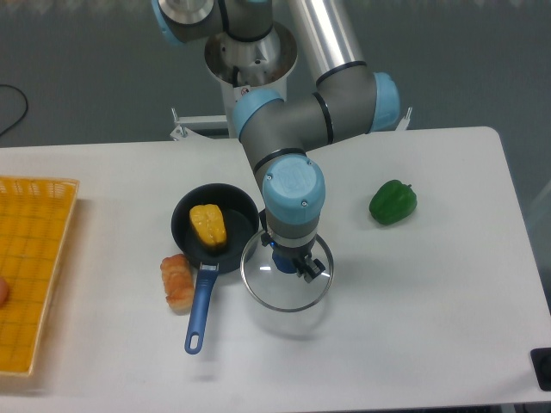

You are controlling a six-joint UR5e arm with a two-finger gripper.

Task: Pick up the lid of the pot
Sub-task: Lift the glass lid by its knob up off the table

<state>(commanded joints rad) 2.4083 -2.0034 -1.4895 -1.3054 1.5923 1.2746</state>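
Observation:
My gripper (290,256) points down at mid-frame, its fingers closed on the blue knob of the pot lid. The clear glass lid (282,293) has a silver rim and lies under the fingers, roughly level; part of its far side is hidden by the gripper. To its left is a black pan (185,236) with a blue handle (200,310) that points toward the near edge. The lid's left rim is close to the pan's right side; whether they touch, I cannot tell.
A yellow pepper (208,225) lies in the pan. Brown food-like pieces (177,282) are left of the handle. A green pepper (393,203) sits to the right, and an orange-yellow bin (45,262) stands at the far left.

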